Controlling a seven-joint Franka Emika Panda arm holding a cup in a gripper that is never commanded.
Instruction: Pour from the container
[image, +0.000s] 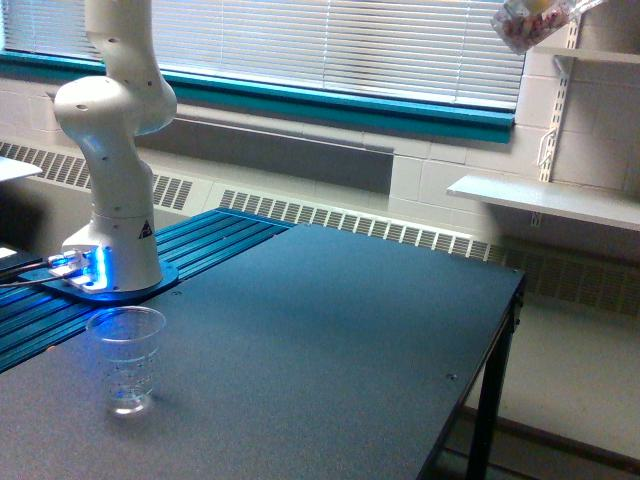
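The container (531, 22) is hanging tilted high at the exterior view's top right, well apart from the drinking cup (126, 358) standing upright on the desk (330, 340), likely awaiting a pour, while the hand holding it is sitting out of view.

A white robot arm (115, 150) stands on a round base (112, 285) at the exterior view's left, where a blue light glows low on the pedestal. Its thick lower links rise upright and pass out of the top edge of the view (so the upper links, wrist and gripper are outside the picture).
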